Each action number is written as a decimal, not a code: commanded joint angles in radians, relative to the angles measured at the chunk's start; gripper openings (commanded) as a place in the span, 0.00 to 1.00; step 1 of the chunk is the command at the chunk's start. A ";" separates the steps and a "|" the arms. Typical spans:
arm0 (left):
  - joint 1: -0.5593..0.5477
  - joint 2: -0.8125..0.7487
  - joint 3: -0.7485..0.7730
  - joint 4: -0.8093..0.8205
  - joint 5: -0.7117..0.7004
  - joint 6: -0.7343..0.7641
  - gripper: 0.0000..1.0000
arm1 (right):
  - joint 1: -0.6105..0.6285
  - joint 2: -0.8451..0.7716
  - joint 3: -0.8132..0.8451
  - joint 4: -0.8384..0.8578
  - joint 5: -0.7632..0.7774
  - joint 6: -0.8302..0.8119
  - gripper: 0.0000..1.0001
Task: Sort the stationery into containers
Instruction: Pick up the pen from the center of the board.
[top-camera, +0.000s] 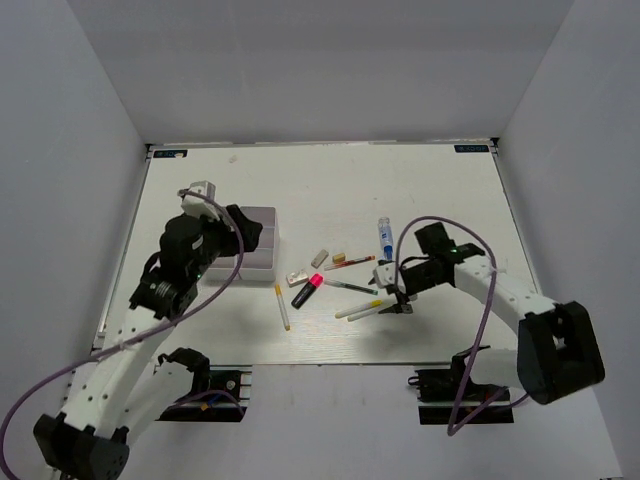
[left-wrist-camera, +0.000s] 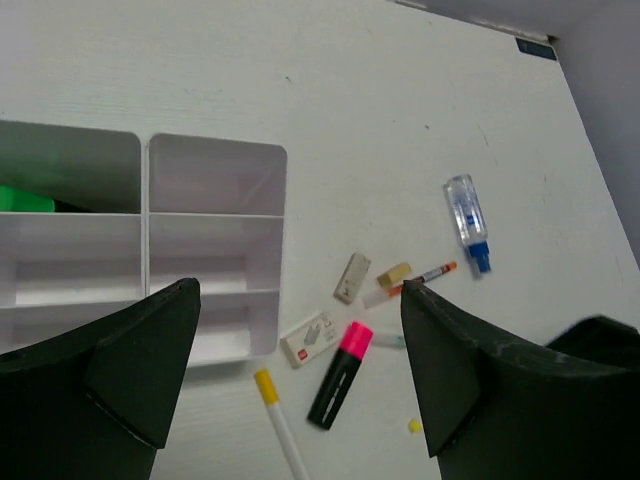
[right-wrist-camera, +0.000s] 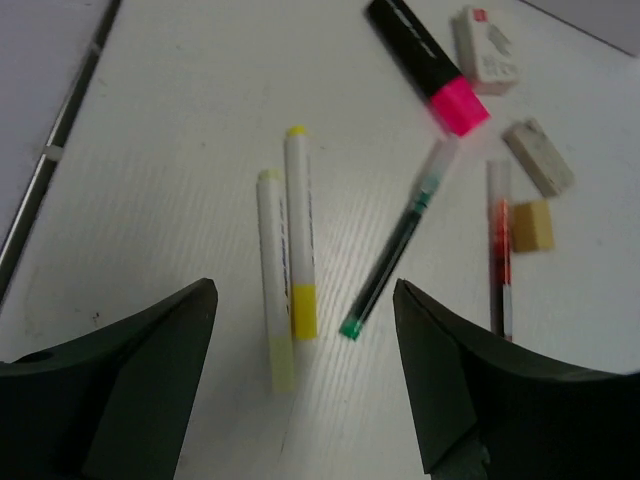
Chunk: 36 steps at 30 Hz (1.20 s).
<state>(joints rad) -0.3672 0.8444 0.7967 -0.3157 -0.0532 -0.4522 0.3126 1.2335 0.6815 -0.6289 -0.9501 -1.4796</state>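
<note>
Looking over the white worktop (top-camera: 420, 190), I find the divided tray (top-camera: 264, 238) at its left, a green-ended highlighter (left-wrist-camera: 25, 198) lying in one compartment. My left tool (left-wrist-camera: 298, 290) hangs over the tray, fingers spread, holding nothing. My right tool (right-wrist-camera: 303, 290) is likewise spread and empty above two yellow-tipped pens (right-wrist-camera: 300, 240) lying side by side. Near them lie the pink highlighter (right-wrist-camera: 425, 65), a green pen (right-wrist-camera: 395, 255) and a red pen (right-wrist-camera: 498, 240). Another yellow pen (top-camera: 282, 305) lies just right of the tray. The blue-labelled tube (left-wrist-camera: 466, 215) lies apart, farther back. Three small erasers (right-wrist-camera: 538, 157) cluster beside the pink highlighter.
</note>
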 joint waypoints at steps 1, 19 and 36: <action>-0.001 -0.135 -0.033 -0.065 0.084 0.130 0.92 | 0.153 0.094 0.114 0.040 0.074 -0.027 0.77; 0.014 -0.541 -0.109 -0.066 -0.143 0.161 0.96 | 0.549 0.627 0.631 -0.048 0.382 0.018 0.40; 0.024 -0.568 -0.109 -0.066 -0.116 0.161 0.96 | 0.569 0.788 0.786 -0.066 0.439 0.038 0.51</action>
<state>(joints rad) -0.3496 0.2825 0.6937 -0.3717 -0.1764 -0.3000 0.8730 1.9938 1.4193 -0.6495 -0.5182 -1.4433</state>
